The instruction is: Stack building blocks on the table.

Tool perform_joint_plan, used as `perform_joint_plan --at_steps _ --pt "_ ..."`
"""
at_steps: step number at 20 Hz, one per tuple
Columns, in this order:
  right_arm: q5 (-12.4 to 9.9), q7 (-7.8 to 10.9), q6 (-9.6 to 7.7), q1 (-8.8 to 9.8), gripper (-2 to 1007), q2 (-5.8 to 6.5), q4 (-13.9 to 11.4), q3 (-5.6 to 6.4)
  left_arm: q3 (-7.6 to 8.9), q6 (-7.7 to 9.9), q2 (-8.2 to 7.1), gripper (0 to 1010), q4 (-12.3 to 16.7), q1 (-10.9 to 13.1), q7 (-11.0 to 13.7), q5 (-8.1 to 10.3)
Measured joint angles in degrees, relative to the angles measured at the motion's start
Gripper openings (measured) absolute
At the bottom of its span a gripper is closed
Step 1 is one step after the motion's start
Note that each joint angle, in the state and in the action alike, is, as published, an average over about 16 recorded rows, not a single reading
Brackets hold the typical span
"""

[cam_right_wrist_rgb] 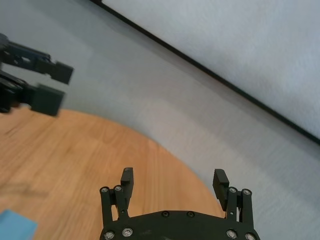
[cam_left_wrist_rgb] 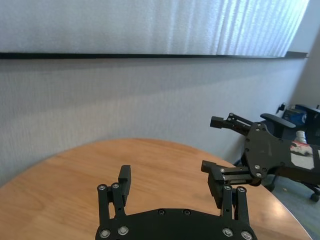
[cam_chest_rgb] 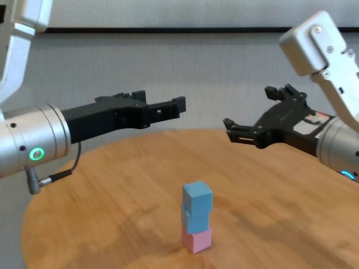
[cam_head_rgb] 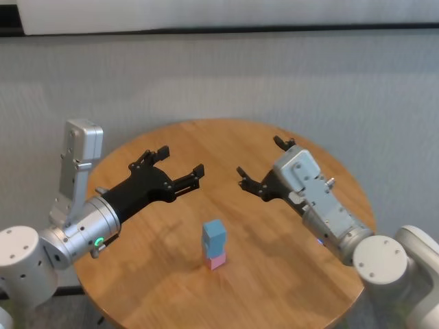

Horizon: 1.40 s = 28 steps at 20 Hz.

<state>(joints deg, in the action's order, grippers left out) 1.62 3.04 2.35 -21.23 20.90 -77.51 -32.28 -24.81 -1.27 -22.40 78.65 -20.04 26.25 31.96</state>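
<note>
Low in the middle of the head view, the three blocks stand as one tower on the desk [cam_head_rgb: 274, 274] — the pink block [cam_head_rgb: 217, 260] at the bottom, a blue block [cam_chest_rgb: 196, 219] on it, and the top blue block [cam_head_rgb: 214, 235] sitting slightly twisted. Stacking looks finished, judging by this. Both arms hang above the desk, well apart from the tower: the left pincer [cam_head_rgb: 180, 166] at centre left and the right pincer [cam_head_rgb: 263, 163] at centre right, each spread wide and empty — nothing seems left but to withdraw.
</note>
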Motion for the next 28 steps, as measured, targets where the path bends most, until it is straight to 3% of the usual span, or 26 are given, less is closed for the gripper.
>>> perform_joint_plan --at_steps 10,28 --pt "3.49 -0.80 3.76 -0.97 1005 -2.48 2.32 -0.39 2.34 0.79 2.39 1001 0.54 1.95 -3.91 -0.82" --pt "4.11 1.92 5.19 -1.53 1005 -5.09 4.61 1.33 3.57 2.05 4.74 1001 -1.71 2.16 -5.04 -3.77"
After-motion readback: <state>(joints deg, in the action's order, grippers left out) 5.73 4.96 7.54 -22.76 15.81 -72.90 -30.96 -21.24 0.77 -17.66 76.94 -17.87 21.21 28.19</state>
